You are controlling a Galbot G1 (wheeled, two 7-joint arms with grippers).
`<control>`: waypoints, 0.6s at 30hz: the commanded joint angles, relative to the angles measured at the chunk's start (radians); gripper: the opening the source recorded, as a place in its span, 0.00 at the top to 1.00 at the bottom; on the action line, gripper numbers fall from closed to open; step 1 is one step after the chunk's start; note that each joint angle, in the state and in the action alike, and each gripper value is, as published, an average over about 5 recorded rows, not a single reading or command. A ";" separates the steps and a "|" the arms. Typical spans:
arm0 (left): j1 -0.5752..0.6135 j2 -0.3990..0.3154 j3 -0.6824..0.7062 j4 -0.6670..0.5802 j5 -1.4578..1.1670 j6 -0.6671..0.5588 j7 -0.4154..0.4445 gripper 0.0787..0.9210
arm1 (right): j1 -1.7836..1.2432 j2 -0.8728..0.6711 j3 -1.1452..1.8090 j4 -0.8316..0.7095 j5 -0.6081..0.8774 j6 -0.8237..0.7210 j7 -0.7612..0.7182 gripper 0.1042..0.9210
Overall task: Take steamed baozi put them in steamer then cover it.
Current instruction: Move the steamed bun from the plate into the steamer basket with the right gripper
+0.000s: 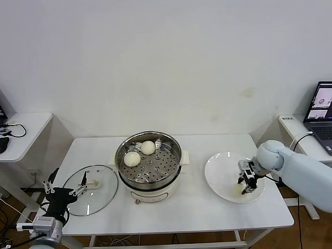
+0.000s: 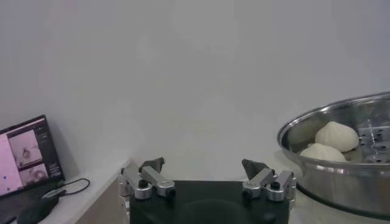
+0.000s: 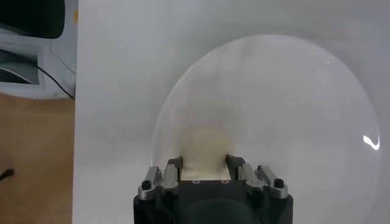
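Note:
The steamer (image 1: 175, 151) stands mid-table with two baozi on its tray, one at the back (image 1: 148, 147) and one in front of it, toward the left (image 1: 132, 158). They also show in the left wrist view (image 2: 336, 135). My right gripper (image 1: 247, 185) is low over the white plate (image 1: 223, 176). It is shut on a third baozi (image 3: 204, 146), one finger against each side, at the plate's surface. I see no fourth baozi. My left gripper (image 1: 66, 181) is open and empty at the table's left edge, beside the glass lid (image 1: 98, 199).
The glass lid with its cream handle (image 1: 94, 183) lies flat to the left of the steamer. A laptop (image 1: 321, 109) sits on a side table at the far right. Another side table with cables (image 1: 15, 129) is on the left.

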 commanded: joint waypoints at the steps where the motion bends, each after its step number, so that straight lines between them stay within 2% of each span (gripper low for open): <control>1: -0.003 0.004 -0.001 0.002 -0.002 0.001 0.001 0.12 | 0.117 -0.008 -0.059 0.009 0.039 -0.004 -0.006 0.54; 9: -0.018 0.014 -0.001 0.005 -0.009 0.006 0.002 0.12 | 0.391 0.041 -0.199 0.016 0.142 -0.018 -0.001 0.53; 18: -0.022 0.018 -0.005 0.003 -0.014 0.004 0.002 0.12 | 0.678 0.186 -0.347 -0.008 0.268 -0.030 0.008 0.52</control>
